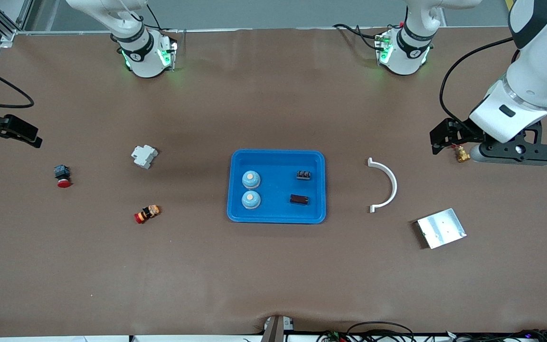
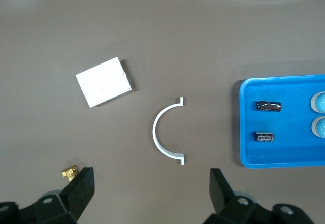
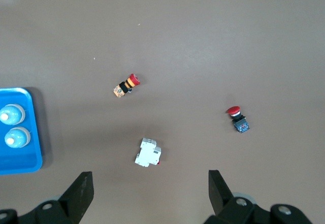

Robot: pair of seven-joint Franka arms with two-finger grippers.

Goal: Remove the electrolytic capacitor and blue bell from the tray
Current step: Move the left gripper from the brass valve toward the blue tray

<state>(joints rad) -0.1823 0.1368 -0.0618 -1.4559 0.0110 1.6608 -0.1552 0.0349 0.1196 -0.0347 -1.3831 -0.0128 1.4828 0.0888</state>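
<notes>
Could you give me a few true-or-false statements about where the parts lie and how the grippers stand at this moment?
1. Two bells stand in the blue tray. True.
2. The capacitors lie on the bare table beside the tray. False: both lie in the tray, toward the left arm's end.
3. The left gripper is open and holds nothing. True.
4. The right gripper is shut on the white breaker. False: it is open, and the breaker rests on the table.
5. The white curved bracket lies in the tray. False: it lies on the table between the tray and the metal plate.
</notes>
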